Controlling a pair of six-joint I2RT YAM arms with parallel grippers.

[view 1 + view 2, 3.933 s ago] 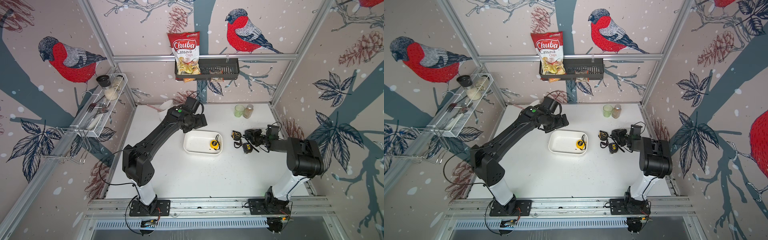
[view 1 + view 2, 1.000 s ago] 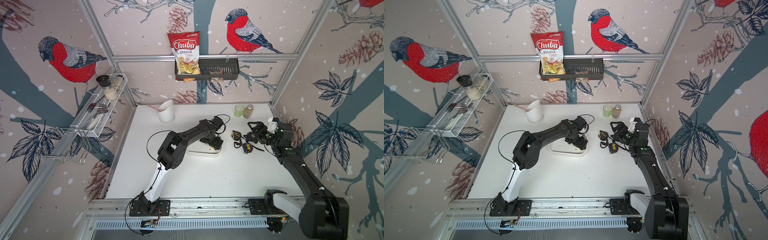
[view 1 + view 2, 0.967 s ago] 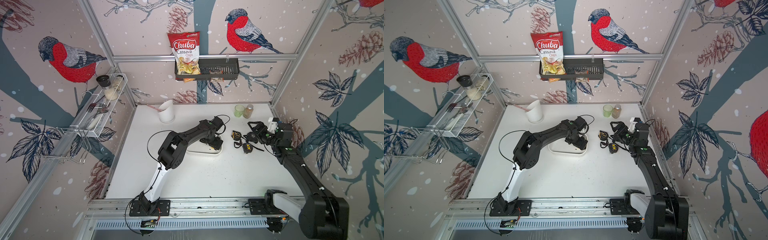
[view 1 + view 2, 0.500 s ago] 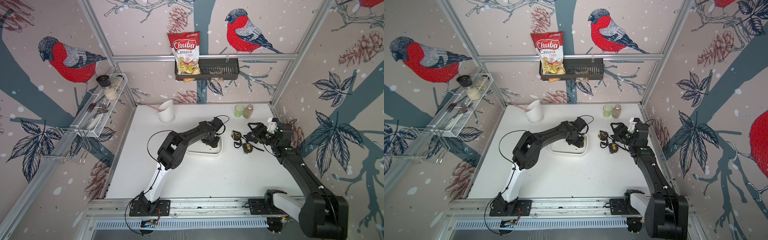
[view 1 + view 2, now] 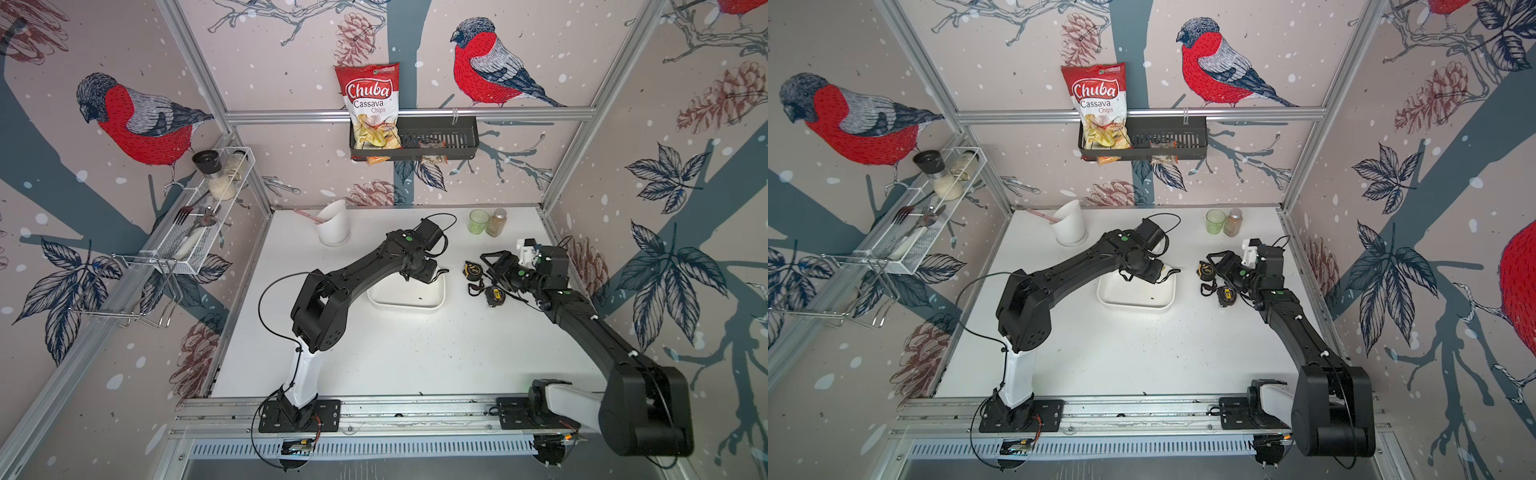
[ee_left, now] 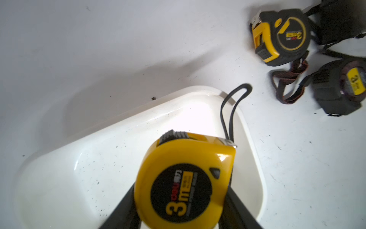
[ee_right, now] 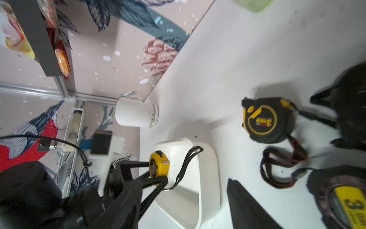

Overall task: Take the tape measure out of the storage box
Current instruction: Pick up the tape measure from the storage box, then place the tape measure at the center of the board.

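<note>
White table (image 5: 415, 353); the storage box (image 5: 405, 297) sits a little right of its centre in both top views, with my left arm stretched over the box's far edge. My left pincer (image 6: 183, 200) pinches the yellow tape measure (image 6: 184, 184) over the box's far right corner, and its black strap loop (image 6: 231, 111) pokes out past the rim. My right pincer (image 5: 489, 269) stands spread with nothing in it, held up above two black-and-yellow tape measures (image 5: 472, 271) lying on the table right of the box.
</note>
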